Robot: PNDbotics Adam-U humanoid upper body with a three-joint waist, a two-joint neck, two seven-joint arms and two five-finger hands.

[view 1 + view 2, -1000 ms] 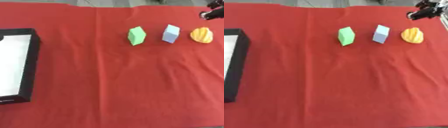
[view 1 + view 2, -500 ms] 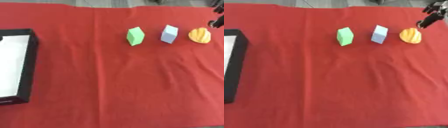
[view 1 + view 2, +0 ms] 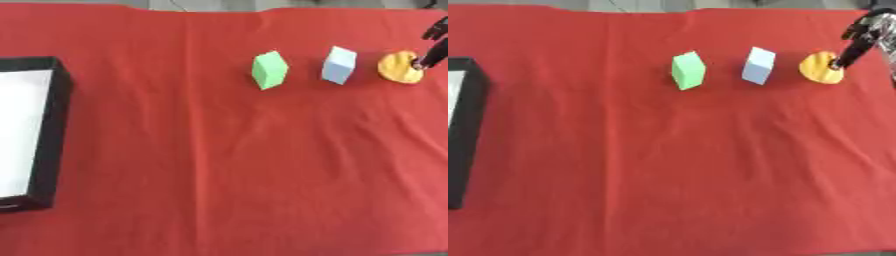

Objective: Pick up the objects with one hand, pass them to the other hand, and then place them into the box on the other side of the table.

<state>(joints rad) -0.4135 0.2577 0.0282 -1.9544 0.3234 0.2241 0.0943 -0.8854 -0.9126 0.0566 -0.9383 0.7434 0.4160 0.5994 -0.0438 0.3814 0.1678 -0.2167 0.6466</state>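
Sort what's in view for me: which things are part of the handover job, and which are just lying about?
Part of the job:
- green block
- pale blue block
- orange piece, with the right hand reaching down at it
- black box at the table's left edge

Just lying about:
- only the red cloth underneath; nothing else shows.
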